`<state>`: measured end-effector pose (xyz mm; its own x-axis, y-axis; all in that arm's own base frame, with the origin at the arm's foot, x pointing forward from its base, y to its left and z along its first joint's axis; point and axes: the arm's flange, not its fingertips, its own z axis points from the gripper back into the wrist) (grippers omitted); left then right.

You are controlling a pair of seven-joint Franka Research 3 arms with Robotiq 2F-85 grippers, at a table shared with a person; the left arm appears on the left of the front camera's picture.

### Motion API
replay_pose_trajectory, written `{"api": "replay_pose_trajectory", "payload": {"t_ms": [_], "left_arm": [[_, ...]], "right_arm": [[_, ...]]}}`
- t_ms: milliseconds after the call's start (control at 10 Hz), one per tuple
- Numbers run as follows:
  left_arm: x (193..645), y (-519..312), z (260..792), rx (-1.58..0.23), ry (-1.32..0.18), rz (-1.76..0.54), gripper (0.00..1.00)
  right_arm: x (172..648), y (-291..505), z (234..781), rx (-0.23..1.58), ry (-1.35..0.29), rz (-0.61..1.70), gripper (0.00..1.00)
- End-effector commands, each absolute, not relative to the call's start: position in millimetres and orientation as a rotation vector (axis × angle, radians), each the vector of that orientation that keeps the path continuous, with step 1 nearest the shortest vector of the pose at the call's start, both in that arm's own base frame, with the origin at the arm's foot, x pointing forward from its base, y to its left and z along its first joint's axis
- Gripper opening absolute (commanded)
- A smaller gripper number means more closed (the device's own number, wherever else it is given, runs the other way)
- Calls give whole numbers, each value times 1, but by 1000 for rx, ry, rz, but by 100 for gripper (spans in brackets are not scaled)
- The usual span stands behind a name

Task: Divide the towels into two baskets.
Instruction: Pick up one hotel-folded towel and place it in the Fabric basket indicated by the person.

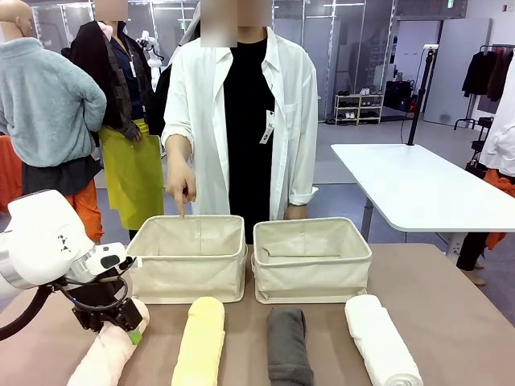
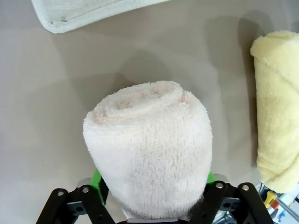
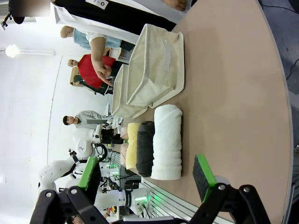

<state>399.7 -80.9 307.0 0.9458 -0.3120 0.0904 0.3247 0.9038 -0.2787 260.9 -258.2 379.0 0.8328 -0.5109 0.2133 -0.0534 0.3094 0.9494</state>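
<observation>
Left gripper (image 1: 129,328) clamps the pink towel (image 2: 149,144) near one end; the soft roll may sag or unroll when lifted. Right gripper (image 3: 145,168) stands wide, empty.

Left arm (image 1: 40,241) enters low from the left, wrist pitched down, left gripper (image 1: 121,326) jaws pressed against both flanks of the pink towel (image 2: 149,149); right gripper (image 3: 145,171) jaws wide apart, nothing between them.
</observation>
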Motion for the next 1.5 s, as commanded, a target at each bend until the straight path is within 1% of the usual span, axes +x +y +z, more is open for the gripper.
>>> {"api": "replay_pose_trajectory", "payload": {"t_ms": [0, 200, 400, 600, 700, 800, 900, 1000, 1100, 1200, 1300, 1400], "left_arm": [[292, -69, 290, -268, -34, -321, 63], [291, -68, 290, -261, -33, -317, 43], [297, -67, 310, -267, -59, -319, 23], [301, -70, 371, -283, -107, -414, 24], [303, -73, 401, -297, -96, -525, 24], [311, -77, 433, -241, -107, -737, 24], [319, -83, 460, -233, -120, -871, 24], [322, -94, 479, -161, -127, -1064, 24], [323, -110, 489, -120, -117, -1272, 24], [316, -131, 493, -29, -201, -1463, 24], [308, -144, 490, 34, -257, -1589, 24], [301, -146, 484, 27, -272, -1643, 24]], "right_arm": [[259, -258, 381, 1236, -546, -317, 100], [259, -258, 381, 1236, -546, -317, 100], [259, -258, 381, 1236, -546, -317, 100], [259, -258, 381, 1236, -546, -317, 100], [259, -258, 381, 1236, -546, -317, 100], [259, -258, 381, 1236, -546, -317, 100], [259, -258, 381, 1236, -546, -317, 100], [259, -258, 381, 1236, -546, -317, 100], [259, -258, 381, 1236, -546, -317, 100], [259, -258, 381, 1236, -546, -317, 100], [259, -258, 381, 1236, -546, -317, 100], [259, -258, 381, 1236, -546, -317, 100]]}}
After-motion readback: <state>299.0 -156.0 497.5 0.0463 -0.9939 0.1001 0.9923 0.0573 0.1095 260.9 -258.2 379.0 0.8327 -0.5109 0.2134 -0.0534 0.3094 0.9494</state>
